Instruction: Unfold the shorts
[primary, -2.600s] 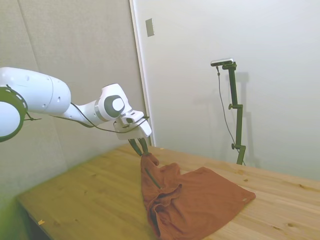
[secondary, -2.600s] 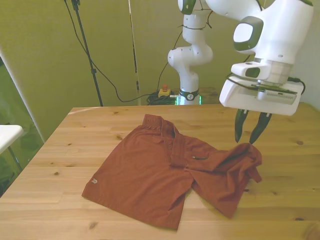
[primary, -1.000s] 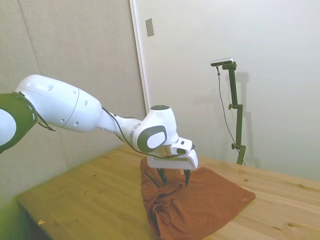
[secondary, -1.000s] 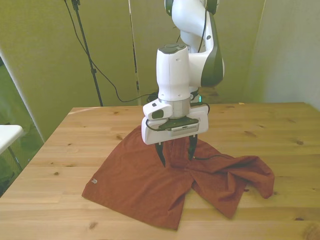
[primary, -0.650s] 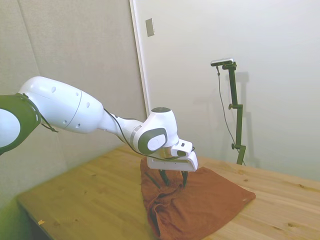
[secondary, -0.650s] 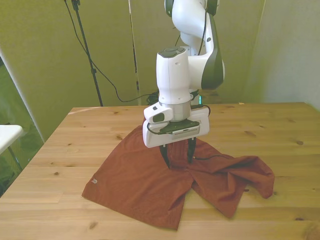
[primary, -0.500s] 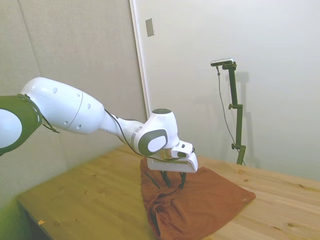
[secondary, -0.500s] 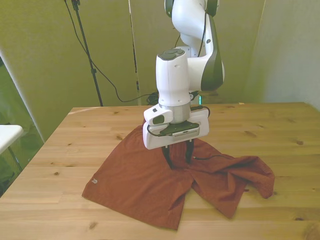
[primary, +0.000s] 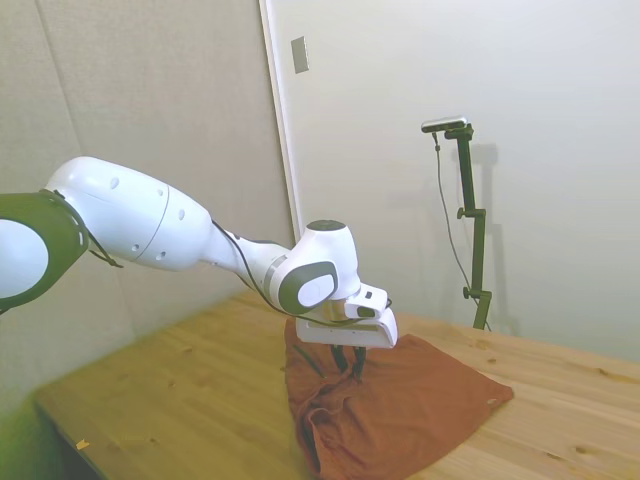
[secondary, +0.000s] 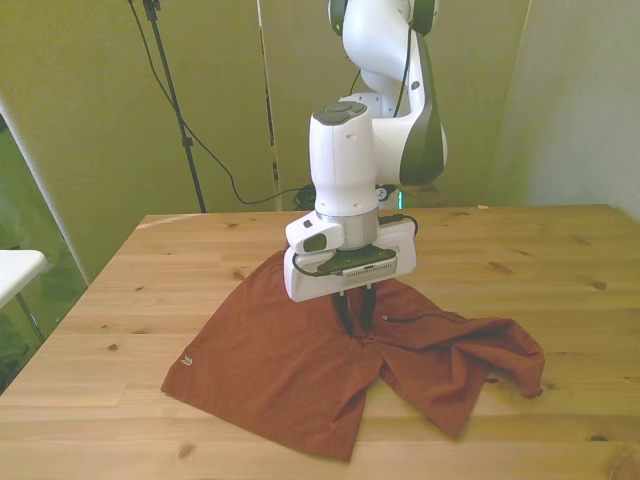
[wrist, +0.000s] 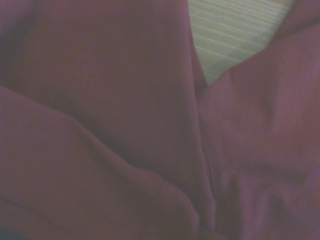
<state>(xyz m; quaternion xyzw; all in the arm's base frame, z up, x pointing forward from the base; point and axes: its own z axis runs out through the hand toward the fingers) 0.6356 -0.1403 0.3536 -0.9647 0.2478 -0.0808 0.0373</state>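
The rust-orange shorts (secondary: 265, 350) lie on the wooden table (secondary: 150, 260). The leg toward the front view's left lies flat; the leg toward the front view's right (secondary: 470, 355) is rumpled and partly folded. My gripper (secondary: 356, 314) points straight down at the middle of the shorts, where a fold runs between the legs, with its fingers partly open on the fabric. A thin dark cord (secondary: 405, 320) lies just beside it. From the side the gripper (primary: 348, 360) presses into the shorts (primary: 410, 410). Fabric folds (wrist: 125, 125) fill the wrist view.
Bare wood of the table (primary: 170, 390) surrounds the shorts on all sides. A white object (secondary: 15, 268) sits off the table at the front view's left edge. Cables and a thin stand (secondary: 175, 110) hang behind the table. A sliver of table (wrist: 230, 35) shows in the wrist view.
The gripper left the rumpled leg, moved to the middle of the shorts and lowered. Its fingers went from wider apart to partly closed on the fabric, and the shorts shifted slightly.
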